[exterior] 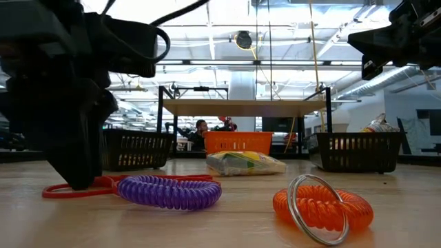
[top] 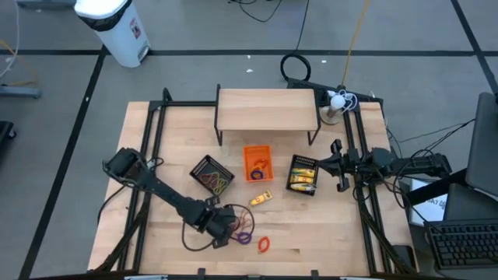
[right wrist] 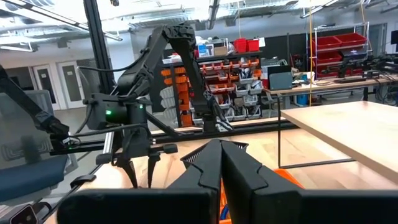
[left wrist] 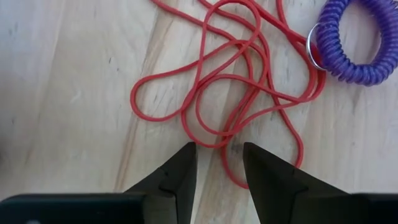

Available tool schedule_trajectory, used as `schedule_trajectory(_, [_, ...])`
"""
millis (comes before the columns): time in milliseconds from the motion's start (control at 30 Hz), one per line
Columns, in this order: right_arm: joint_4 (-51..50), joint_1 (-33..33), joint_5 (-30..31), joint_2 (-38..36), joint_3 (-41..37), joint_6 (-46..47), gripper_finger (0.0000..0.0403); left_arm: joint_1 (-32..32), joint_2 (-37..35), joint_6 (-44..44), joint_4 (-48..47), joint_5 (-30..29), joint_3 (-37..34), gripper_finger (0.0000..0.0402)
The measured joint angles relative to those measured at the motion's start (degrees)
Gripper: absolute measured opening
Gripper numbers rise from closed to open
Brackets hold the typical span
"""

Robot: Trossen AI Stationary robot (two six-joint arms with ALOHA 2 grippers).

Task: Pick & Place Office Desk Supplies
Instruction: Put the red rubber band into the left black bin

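two arms are seen over the wooden table (top: 156, 233). the left gripper (left wrist: 219, 163) is lowered at the near left of the table, fingers parted with a narrow gap, nothing pinched between them. a tangle of red rubber bands (left wrist: 231, 81) is spread flat on the wood right in front of the fingertips, one loop passing under the gap; contact with the fingers cannot be told. a purple coil ring (left wrist: 356, 38) is laid just beside the bands, touching their far edge. in the low view the purple coil is seen just right of the left gripper, and an orange coil ring (exterior: 322, 207) with a metal key ring is set further right, apart from it. a yellow packet (top: 261, 199) is seen mid-table, well apart from the left gripper. a black mesh tray (top: 212, 174) holding bands, a small orange tray (top: 257, 162) and a second black mesh tray (top: 303, 173) with yellow items are lined up behind. the right gripper (right wrist: 221, 163) is held raised at the right side, by the second mesh tray, fingers pressed together on nothing.
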Motion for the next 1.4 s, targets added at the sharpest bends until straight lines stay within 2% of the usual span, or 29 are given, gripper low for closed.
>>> schedule_trajectory(133, [0.0,0.0,0.0,0.0,0.0,0.0,0.0004,-0.9,0.1,-0.6,-0.2,-1.7,-0.1,0.0133])
schedule_trajectory(300, [0.0,0.0,0.0,0.0,0.0,0.0,0.0004,-1.0,0.1,-1.1,-1.2,-0.4,-0.1,0.0124])
schedule_trajectory(433, [0.0,0.0,0.0,0.0,0.0,0.0,0.0004,-1.4,0.1,-2.2,-1.5,0.0,-0.1,0.0083])
schedule_trajectory(600, [0.0,0.0,0.0,0.0,0.0,0.0,0.0004,-1.4,0.1,-1.7,-1.1,0.8,0.2,0.0011])
schedule_trajectory(733, [-0.1,0.0,0.0,0.0,0.0,0.0,0.0004,-1.5,-0.1,1.0,-2.8,0.2,1.7,0.0005])
schedule_trajectory(867, [-0.4,0.0,0.0,0.0,0.0,0.0,0.0004,-1.5,-2.9,3.3,-8.3,-2.5,4.9,0.0004])
schedule_trajectory(1033, [-0.3,0.0,0.1,0.0,0.0,0.0,0.0004,-2.0,-10.1,3.7,-16.3,-8.2,9.4,0.0003])
schedule_trajectory(1133, [-0.4,0.0,0.0,0.0,0.0,0.0,0.0004,-2.6,-13.3,3.7,-19.9,-11.3,9.8,0.0002])
schedule_trajectory(1267, [-0.4,0.0,0.1,0.1,0.0,0.0,0.0004,-3.9,-17.2,2.8,-19.1,-16.4,10.3,0.0001])
schedule_trajectory(1400, [-0.4,0.0,0.1,0.1,0.0,0.0,0.0004,-4.9,-17.7,2.3,-19.3,-20.3,10.1,0.0001])
